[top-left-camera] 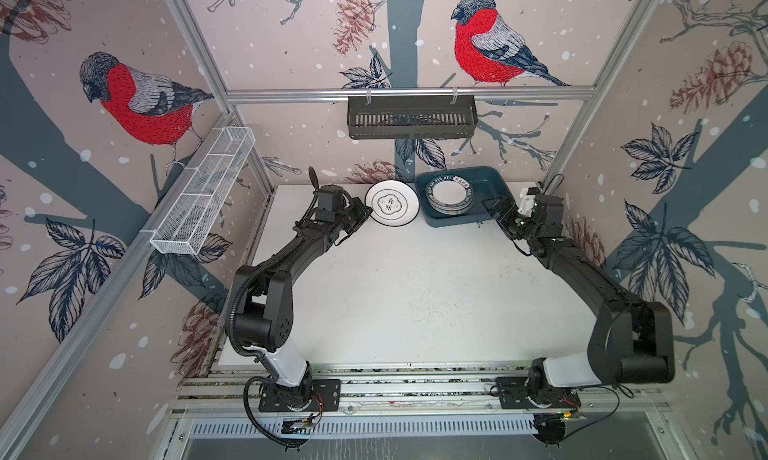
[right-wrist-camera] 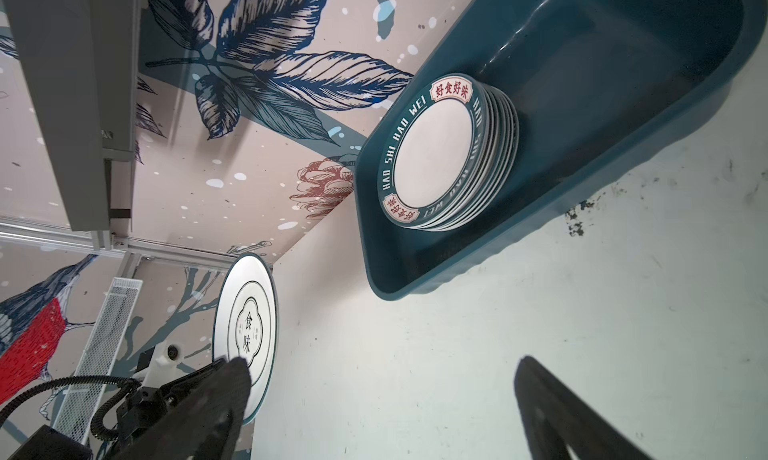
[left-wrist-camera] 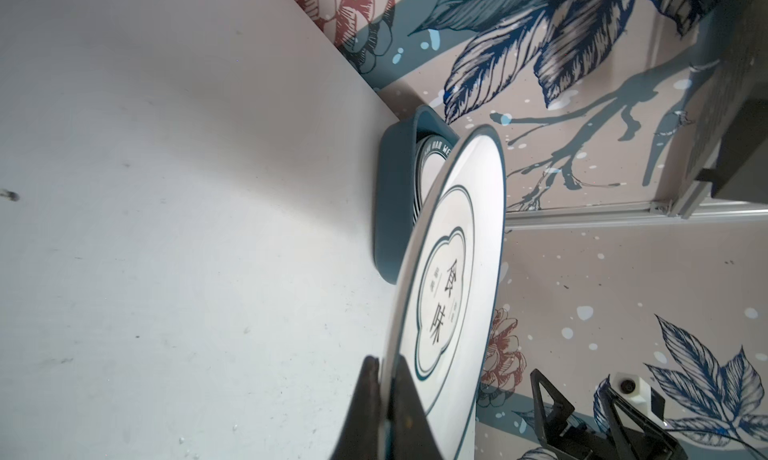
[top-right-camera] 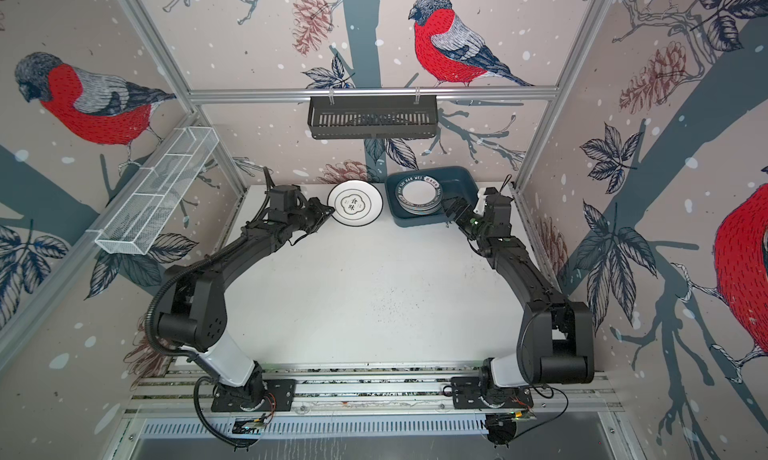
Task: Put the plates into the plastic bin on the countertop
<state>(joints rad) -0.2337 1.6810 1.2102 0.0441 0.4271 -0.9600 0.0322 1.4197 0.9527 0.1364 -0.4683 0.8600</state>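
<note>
So, the cloud-emblem plate [top-left-camera: 392, 203] is clamped at its near rim by the left gripper [top-left-camera: 368, 212]. In the left wrist view the two fingers [left-wrist-camera: 368, 399] are seen pinched tight on either side of the thin dark rim, with the plate [left-wrist-camera: 453, 271] face-up and a bit tilted. It's held just left of the plastic bin [top-left-camera: 492, 185], near the back edge of the countertop [top-left-camera: 395, 291]. Whether its far edge is touching the surface can't really be told. Inside the bin, a stack of plates [top-left-camera: 451, 194] is parked in the left half, and the top one is ringed by a dark teal rim lettered "HAO SHI HAO WEI" [right-wrist-camera: 440, 154]. The right gripper [top-left-camera: 492, 206] is released, with its jaws spread wide. It's positioned by the bin's near right corner, apart from the stack. In the right wrist view only speckled countertop is framed between its fingers [right-wrist-camera: 540, 395]. The same layout is shown in both top views, with the held plate [top-right-camera: 355, 203] beside the bin [top-right-camera: 457, 179]. A black slotted shelf basket [top-left-camera: 411, 117] is hung on the back rail, and a white wire mesh basket [top-left-camera: 203, 196] on the left one.
</note>
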